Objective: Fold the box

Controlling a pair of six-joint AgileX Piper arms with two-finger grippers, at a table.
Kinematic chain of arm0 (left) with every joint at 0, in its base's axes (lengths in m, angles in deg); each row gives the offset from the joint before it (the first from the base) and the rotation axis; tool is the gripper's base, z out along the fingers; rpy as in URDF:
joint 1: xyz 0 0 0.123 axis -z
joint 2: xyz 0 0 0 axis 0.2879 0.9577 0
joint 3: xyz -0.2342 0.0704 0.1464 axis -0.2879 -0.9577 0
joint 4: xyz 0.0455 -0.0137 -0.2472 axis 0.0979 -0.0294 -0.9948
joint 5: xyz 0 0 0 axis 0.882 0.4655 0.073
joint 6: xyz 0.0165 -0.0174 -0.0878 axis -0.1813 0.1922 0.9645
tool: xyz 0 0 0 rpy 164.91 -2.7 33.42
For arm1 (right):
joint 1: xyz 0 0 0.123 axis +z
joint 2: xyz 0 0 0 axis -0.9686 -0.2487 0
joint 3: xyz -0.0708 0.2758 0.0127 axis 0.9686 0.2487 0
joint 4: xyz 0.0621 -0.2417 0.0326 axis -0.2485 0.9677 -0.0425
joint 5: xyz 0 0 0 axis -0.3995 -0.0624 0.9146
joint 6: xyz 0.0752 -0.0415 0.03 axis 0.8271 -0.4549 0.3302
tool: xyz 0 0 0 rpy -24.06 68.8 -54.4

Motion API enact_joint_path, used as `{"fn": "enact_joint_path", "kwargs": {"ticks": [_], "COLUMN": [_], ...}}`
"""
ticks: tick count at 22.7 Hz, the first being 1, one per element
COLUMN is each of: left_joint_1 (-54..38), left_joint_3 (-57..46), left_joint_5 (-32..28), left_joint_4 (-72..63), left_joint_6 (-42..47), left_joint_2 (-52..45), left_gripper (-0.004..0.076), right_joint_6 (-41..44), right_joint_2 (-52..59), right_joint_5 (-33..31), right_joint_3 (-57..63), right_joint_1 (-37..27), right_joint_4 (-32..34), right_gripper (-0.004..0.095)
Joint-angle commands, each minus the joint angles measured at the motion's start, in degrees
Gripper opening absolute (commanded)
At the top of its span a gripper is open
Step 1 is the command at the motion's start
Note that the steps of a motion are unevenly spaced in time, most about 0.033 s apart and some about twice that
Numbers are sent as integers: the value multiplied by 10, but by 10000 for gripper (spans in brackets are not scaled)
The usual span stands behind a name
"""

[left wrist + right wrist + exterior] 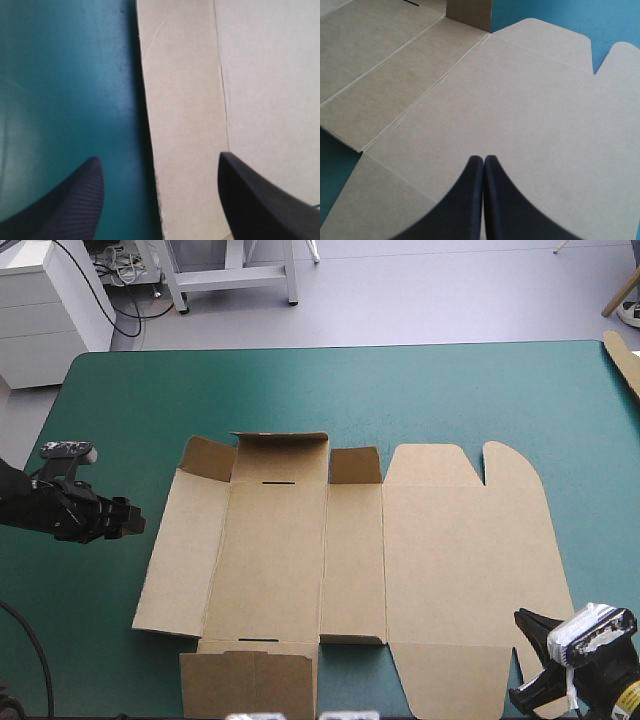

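The brown box point(350, 540) lies spread as a flat cut sheet on the middle of the teal-green table point(450, 390). Small flaps along its far edge stand raised point(280, 453). My left gripper point(135, 520) hovers just off the sheet's left edge. In the left wrist view it point(157, 162) is open, and the left panel's edge point(185, 100) runs between its black fingers. My right gripper point(525, 660) is at the sheet's near right corner. In the right wrist view it point(484, 159) is shut in one pointed arch over the wide lid panel point(520, 100).
A strip of more brown board point(625, 360) sticks in at the table's far right edge. One box flap point(250, 680) reaches the table's near edge. Bare teal-green cover lies left of the sheet point(60, 90) and beyond its far edge.
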Motion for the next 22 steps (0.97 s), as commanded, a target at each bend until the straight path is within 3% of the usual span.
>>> {"fn": "enact_joint_path", "kwargs": {"ticks": [1,10,22], "left_joint_1": [-1,-1,41], "left_joint_3": [1,-79,-81], "left_joint_5": [23,27,27], "left_joint_4": [-24,-55,-113], "left_joint_6": [0,-49,-49], "left_joint_2": [13,83,124], "left_gripper": [469,469,469], "right_joint_6": [-1,-1,-1], "right_joint_2": [-6,-6,-6], "right_joint_5": [42,42,42], "right_joint_3": [-13,-13,-13], "right_joint_1": [-1,-1,-1], "right_joint_4": [5,5,5], "right_gripper": [-16,-16,-16]}}
